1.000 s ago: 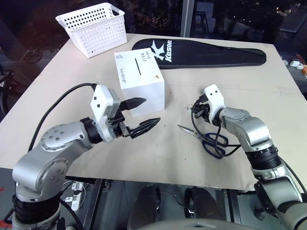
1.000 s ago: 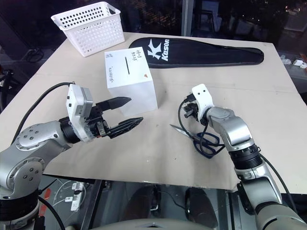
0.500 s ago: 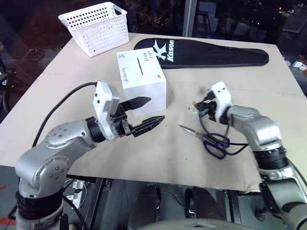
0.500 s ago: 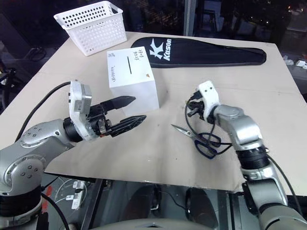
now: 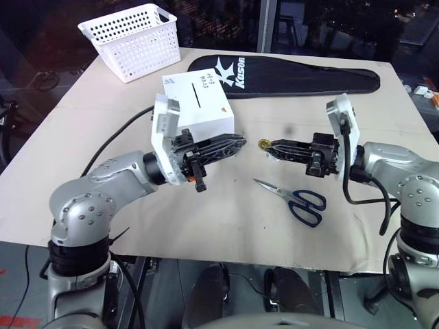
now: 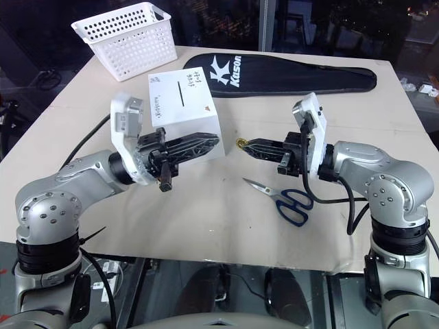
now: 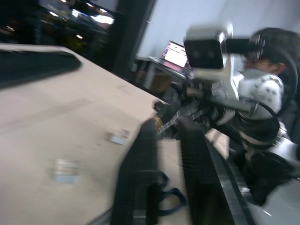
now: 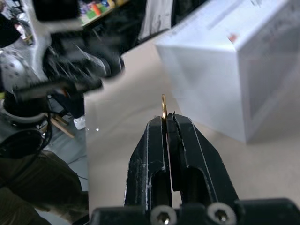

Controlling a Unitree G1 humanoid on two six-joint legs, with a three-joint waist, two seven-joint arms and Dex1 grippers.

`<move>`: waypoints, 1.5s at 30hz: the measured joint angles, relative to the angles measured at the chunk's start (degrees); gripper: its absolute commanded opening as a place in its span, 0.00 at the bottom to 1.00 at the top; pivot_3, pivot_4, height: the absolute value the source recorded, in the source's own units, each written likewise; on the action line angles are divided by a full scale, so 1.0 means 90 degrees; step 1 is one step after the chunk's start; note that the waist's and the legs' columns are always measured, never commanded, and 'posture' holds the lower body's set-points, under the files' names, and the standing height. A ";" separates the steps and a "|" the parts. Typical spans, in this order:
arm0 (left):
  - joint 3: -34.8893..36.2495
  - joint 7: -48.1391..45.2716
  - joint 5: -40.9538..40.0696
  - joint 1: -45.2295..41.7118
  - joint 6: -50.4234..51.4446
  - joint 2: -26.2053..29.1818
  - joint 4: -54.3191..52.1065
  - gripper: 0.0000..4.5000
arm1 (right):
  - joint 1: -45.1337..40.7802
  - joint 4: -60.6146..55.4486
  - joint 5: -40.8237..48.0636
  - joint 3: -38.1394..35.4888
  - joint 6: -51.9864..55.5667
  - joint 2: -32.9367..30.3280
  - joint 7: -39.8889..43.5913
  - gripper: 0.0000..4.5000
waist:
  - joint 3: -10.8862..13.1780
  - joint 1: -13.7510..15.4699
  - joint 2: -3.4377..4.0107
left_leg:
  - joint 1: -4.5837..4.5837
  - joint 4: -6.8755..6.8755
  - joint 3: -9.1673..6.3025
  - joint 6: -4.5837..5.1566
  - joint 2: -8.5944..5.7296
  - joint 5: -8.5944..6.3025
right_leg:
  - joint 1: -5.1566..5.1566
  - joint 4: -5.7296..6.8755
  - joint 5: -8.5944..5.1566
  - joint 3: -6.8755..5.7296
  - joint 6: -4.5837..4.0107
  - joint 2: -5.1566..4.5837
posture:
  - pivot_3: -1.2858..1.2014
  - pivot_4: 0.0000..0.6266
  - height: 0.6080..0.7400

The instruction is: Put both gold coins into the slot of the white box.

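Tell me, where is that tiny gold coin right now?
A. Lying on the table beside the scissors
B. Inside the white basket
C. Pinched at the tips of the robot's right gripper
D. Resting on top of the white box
C: the gold coin sticks out from the closed tips of the right gripper, held above the table.

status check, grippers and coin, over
Right gripper shut on a gold coin, held level above the table. Left gripper nearly closed, empty, tips facing the coin. White box behind, slot clear. Scissors lying below.
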 measured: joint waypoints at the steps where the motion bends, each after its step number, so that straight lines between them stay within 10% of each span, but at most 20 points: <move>1: 0.0000 -0.0021 -0.0044 -0.0006 0.0025 0.0014 0.0000 0.15 | 0.0005 -0.0038 0.0100 -0.0013 0.0022 -0.0003 -0.0033 0.00 | 0.0000 0.0000 0.0000 | 0.0000 0.0000 -0.0001 0.0000 0.0000 0.0000 | 0.0000 0.0000 0.0000 0.0001 0.0000 0.0000 | 0.52 0.24 1.00; 44: -0.0110 0.0085 -0.0931 0.0134 0.0211 0.0232 -0.0051 0.01 | 0.0159 -0.0268 0.1856 0.0183 -0.0411 -0.0384 -0.0707 0.00 | 0.0000 0.0009 0.0000 | -0.0001 0.0000 -0.0002 0.0002 0.0001 -0.0001 | 0.0000 -0.0003 -0.0001 0.0008 -0.0001 -0.0013 | 0.52 0.24 1.00; 45: -0.0097 0.0158 -0.0944 0.0138 0.0193 0.0203 -0.0080 0.00 | 0.0160 -0.0268 0.1842 0.0181 -0.0446 -0.0393 -0.0707 0.13 | 0.0000 0.0009 0.0000 | -0.0001 0.0000 -0.0002 0.0002 0.0001 -0.0001 | 0.0000 -0.0003 -0.0001 0.0009 -0.0001 -0.0014 | 0.52 0.24 1.00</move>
